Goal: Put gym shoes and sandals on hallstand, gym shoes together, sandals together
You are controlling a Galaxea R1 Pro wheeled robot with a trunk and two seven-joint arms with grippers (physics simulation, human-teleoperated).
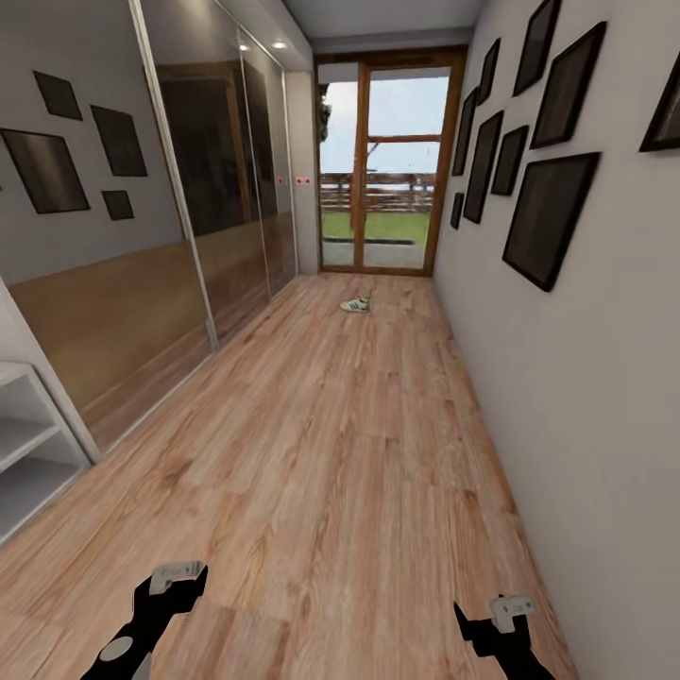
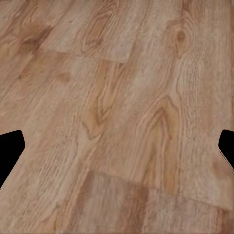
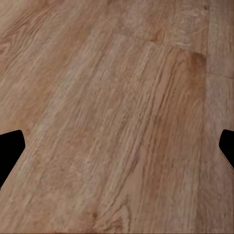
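One gym shoe lies on the corridor floor far ahead of my hands, shelves to my left.

One gym shoe lies mid-frame. Two grippers, left and right, sit at the bottom. Nine dark frames hang at right.

Daylight came in through the glass door at the far end of the corridor, bright enough to wash the sky almost white. One small ceiling spotlight glowed by the mirrored wardrobe on the left, whose panels gave back dull, dim reflections. The corridor floor was evenly lit, with hardly any shadows, soft or hard. The far gym shoe looked small and blurred. Straight lines leaned outward near the head view's edges. In both wrist views the wood grain was slightly soft, and the fingers showed as flat black shapes without detail.
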